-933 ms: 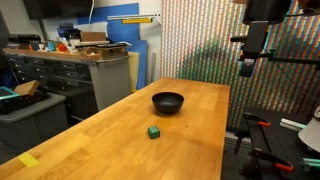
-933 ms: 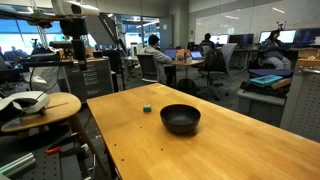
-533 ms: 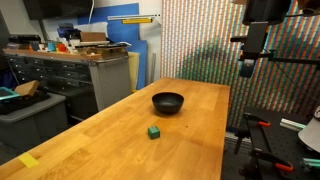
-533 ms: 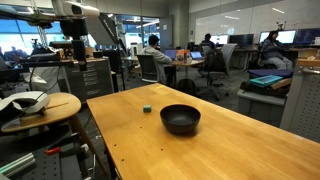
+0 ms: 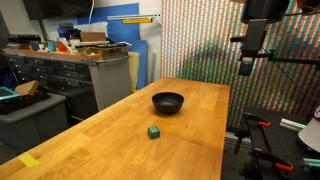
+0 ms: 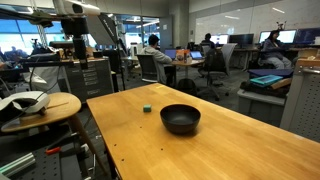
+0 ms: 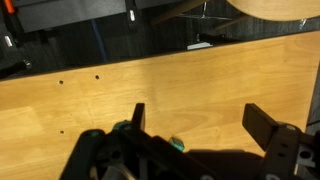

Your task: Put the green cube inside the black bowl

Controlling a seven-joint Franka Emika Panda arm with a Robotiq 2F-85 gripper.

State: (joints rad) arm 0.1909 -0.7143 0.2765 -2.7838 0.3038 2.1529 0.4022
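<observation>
The green cube (image 5: 154, 131) sits on the wooden table (image 5: 110, 130), a short way in front of the black bowl (image 5: 168, 102). In the other exterior view the cube (image 6: 147, 109) lies beyond and left of the bowl (image 6: 180, 119). The bowl is upright and looks empty. My gripper (image 5: 247, 68) hangs high above the table's edge, far from both; it also shows in an exterior view (image 6: 78, 52). In the wrist view the gripper (image 7: 200, 120) is open and empty over bare wood. A small green bit (image 7: 176, 144) peeks out by the gripper body; I cannot tell whether it is the cube. The bowl is out of the wrist view.
A small round wooden table (image 6: 40, 108) with a white object stands beside the main table. Grey drawer cabinets (image 5: 70, 80) with clutter stand off one side. A patterned screen (image 5: 200, 40) stands behind the table. People sit at desks (image 6: 160, 60) in the background.
</observation>
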